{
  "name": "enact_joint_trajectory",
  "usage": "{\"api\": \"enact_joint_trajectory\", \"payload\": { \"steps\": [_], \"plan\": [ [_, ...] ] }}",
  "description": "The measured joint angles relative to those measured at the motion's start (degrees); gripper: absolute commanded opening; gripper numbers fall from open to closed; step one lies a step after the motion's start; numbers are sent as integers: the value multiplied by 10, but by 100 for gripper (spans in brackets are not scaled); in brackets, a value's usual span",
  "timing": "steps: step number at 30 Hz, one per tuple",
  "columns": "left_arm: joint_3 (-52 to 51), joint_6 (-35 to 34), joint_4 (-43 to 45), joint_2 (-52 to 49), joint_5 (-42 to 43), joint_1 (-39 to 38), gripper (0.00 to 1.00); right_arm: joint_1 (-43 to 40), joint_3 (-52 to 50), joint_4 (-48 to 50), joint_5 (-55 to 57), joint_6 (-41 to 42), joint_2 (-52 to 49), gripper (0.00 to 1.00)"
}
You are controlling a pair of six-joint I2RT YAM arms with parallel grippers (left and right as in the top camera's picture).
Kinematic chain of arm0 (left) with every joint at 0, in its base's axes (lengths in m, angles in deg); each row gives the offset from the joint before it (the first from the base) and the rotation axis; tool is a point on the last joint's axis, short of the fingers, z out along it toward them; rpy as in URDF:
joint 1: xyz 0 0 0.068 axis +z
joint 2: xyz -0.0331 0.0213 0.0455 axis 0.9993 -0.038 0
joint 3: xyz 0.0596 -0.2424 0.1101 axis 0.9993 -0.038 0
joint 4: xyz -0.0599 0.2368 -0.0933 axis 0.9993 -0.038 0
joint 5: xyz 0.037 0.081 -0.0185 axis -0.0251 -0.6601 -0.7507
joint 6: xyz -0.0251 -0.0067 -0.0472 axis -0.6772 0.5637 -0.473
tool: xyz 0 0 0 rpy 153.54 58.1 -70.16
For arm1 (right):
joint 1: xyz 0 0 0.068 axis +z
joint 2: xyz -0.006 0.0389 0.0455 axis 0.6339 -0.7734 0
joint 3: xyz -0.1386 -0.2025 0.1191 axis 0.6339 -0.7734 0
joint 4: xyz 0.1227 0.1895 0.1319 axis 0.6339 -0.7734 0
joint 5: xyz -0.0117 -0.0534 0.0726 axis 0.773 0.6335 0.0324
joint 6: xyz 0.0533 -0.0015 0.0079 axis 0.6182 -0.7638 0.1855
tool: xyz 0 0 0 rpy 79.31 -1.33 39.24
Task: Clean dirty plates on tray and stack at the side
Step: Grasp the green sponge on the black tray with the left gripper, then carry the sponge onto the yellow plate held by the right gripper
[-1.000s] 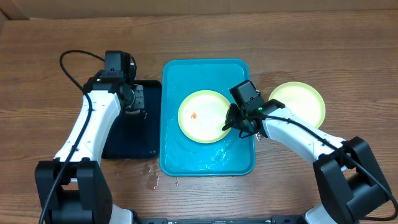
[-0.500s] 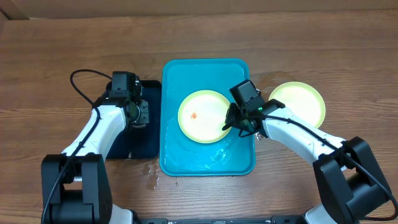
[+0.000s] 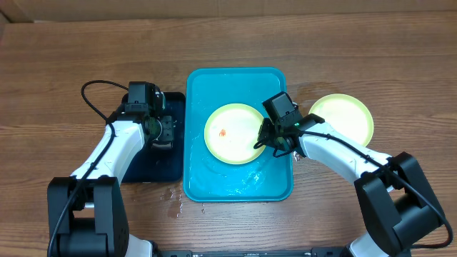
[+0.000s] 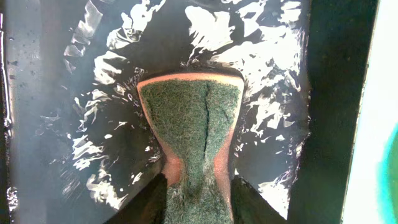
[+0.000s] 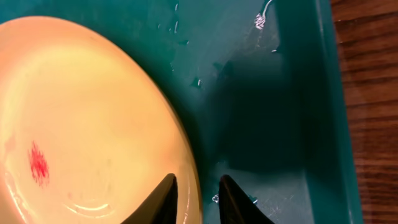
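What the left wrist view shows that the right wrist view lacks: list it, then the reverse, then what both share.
Left wrist only: a green sponge with an orange edge, narrowing to a waist between the left gripper's open fingers, over the wet black tray. Right wrist only: the yellow plate with its red smear, lying in the turquoise tray, the right gripper straddling its rim, and the wooden table beyond. Both: dark fingertips at the bottom edge and water on a tray floor.
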Motion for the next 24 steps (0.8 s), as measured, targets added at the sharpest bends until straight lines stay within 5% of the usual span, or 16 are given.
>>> {"api": "enact_joint_trajectory", "payload": {
  "steps": [6,17,20,22,24],
  "plan": [
    [0,-2,1,0,2,0,43,0,0,-8,-14,-1,0,4],
    [0,-2,26,-2,-10,0,38,0,0,-8,-17,0,0,4],
    [0,-3,28,-17,-16,0,34,0,0,-8,-17,0,0,4],
    [0,-5,28,-32,-18,0,10,0,0,-8,-17,0,0,4],
    [0,-11,30,-50,-18,0,4,0,0,-8,-17,0,0,4]
  ]
}}
